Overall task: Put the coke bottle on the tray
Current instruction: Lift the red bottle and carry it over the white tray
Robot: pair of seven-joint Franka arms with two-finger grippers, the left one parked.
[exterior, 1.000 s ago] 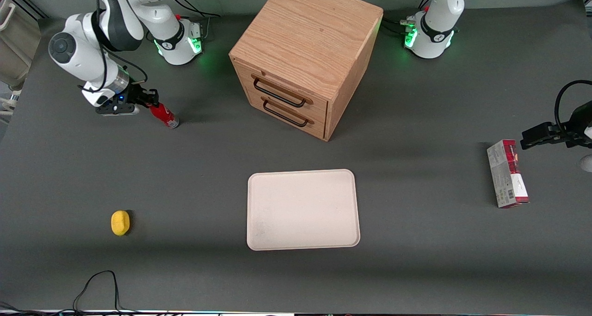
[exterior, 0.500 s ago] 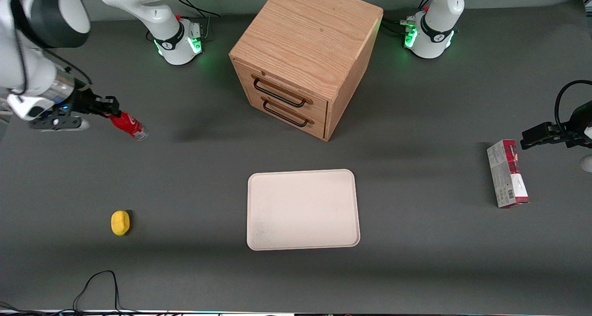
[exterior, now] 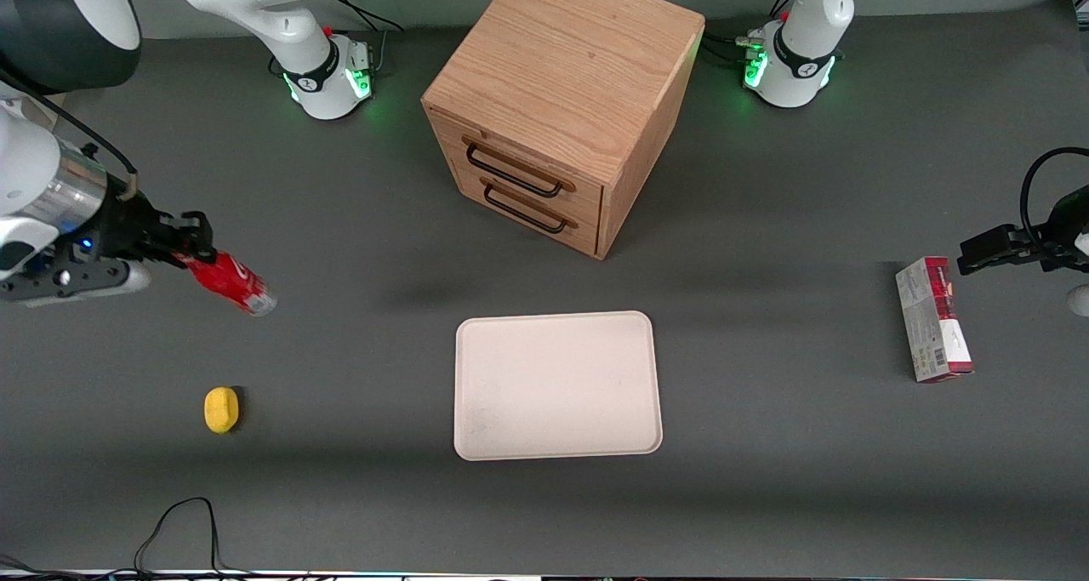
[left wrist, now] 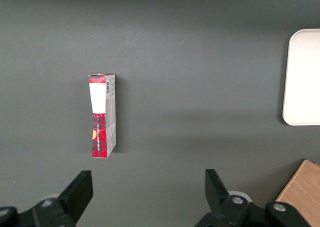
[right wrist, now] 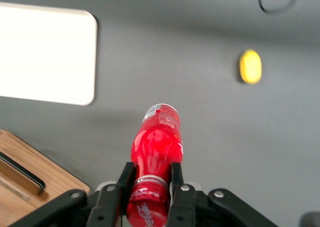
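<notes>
The black two-finger gripper [exterior: 189,242] has its jaws closed on the narrow neck of the small slim red coke bottle [exterior: 228,281], just below the red cap. In the right wrist view the gripper [right wrist: 151,179] pinches that neck from both sides, and the coke bottle [right wrist: 156,149] juts out past the fingertips with its silvery clear base leading. The bottle hangs tilted, lifted clear of the dark grey bench [exterior: 357,513], toward the working arm's end.

A small yellow lemon-shaped object [exterior: 221,410] lies on the bench nearer the front camera than the bottle. The large flat cream-white rectangular tray [exterior: 558,384] with rounded corners sits mid-bench, well apart from the bottle. The wooden two-drawer cabinet [exterior: 561,105] stands farther from the camera than the tray. A red-and-grey rectangular carton [exterior: 933,319] lies toward the parked arm's end.
</notes>
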